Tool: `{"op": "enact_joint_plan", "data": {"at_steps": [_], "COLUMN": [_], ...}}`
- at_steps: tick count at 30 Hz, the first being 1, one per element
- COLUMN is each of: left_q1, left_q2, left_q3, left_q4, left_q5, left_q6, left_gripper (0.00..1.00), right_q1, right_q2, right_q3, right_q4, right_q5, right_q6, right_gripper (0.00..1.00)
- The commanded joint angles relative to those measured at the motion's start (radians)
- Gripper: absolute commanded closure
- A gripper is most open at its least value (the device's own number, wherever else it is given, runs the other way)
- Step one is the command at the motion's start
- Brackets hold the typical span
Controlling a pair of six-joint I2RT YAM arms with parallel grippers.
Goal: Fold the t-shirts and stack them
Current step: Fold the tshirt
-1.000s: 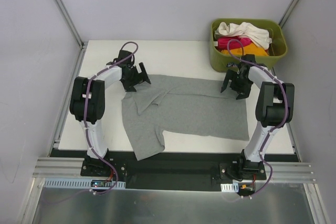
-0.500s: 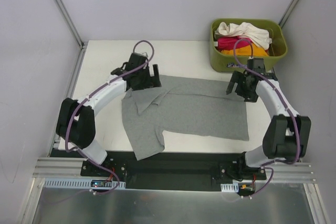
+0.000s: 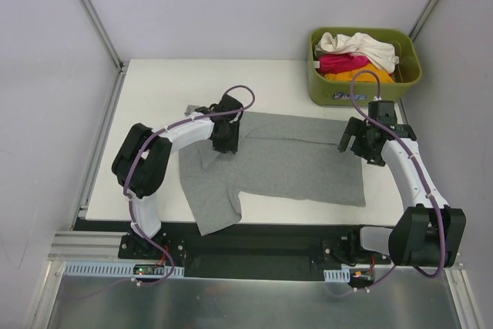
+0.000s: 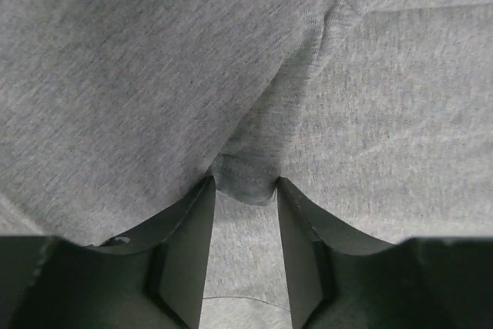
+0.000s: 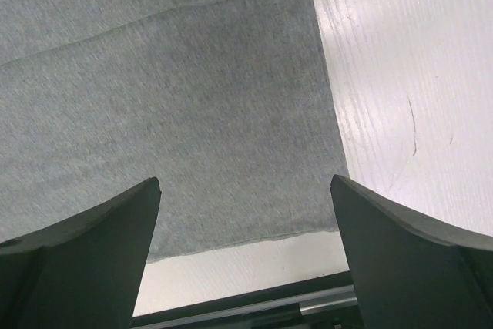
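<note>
Top external view: left gripper (image 3: pixel 226 141) pinches a ridge of the grey t-shirt (image 3: pixel 289 166), which lies mostly flat mid-table. Right gripper (image 3: pixel 360 142) hovers wide open over its hem. Folding looks barely begun; other t-shirts (image 3: pixel 358 53) sit in the bin (image 3: pixel 318 82), none stacked.

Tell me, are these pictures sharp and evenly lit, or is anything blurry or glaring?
Top external view: soft, even light, only faint shadows, the grey t-shirt sharp. Left wrist view: the cloth's weave is crisp; the left fingers are nearly black, without detail. Right wrist view: mild glare on the white table; the right fingers look soft-edged.
</note>
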Motion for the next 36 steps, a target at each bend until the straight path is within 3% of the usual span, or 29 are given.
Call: {"op": "enact_joint_plan", "data": {"at_steps": [1, 5, 9, 19, 29, 34, 36], "left_q1": [-0.027, -0.034, -0.04, -0.082, -0.114, -0.134, -0.142], "left_q2": [0.024, 0.05, 0.05, -0.051, 0.024, 0.065, 0.065], "left_q3": [0.051, 0.075, 0.095, 0.128, 0.197, 0.218, 0.214], "left_q4": [-0.04, -0.053, -0.06, -0.099, -0.142, -0.163, -0.169], "left_q5": [-0.043, -0.051, -0.052, -0.022, 0.047, 0.06, 0.076], "left_q6": [0.025, 0.03, 0.028, -0.003, -0.058, -0.067, -0.064], "left_gripper": [0.66, 0.74, 1.0, 1.0, 1.0, 0.9, 0.79], "right_q1": [-0.015, -0.019, -0.022, -0.027, -0.05, -0.062, -0.067], "right_q2": [-0.025, -0.024, -0.031, -0.061, -0.058, -0.044, -0.038], "right_q3": [-0.013, -0.019, -0.019, -0.033, -0.027, -0.027, -0.027], "right_q4": [-0.03, -0.03, -0.03, -0.053, -0.09, -0.093, -0.094], "right_q5": [0.027, 0.022, 0.025, 0.027, 0.024, 0.022, 0.024], "right_q6": [0.006, 0.005, -0.001, -0.001, 0.009, 0.014, 0.016], "right_gripper": [0.03, 0.03, 0.03, 0.03, 0.03, 0.03, 0.03]}}
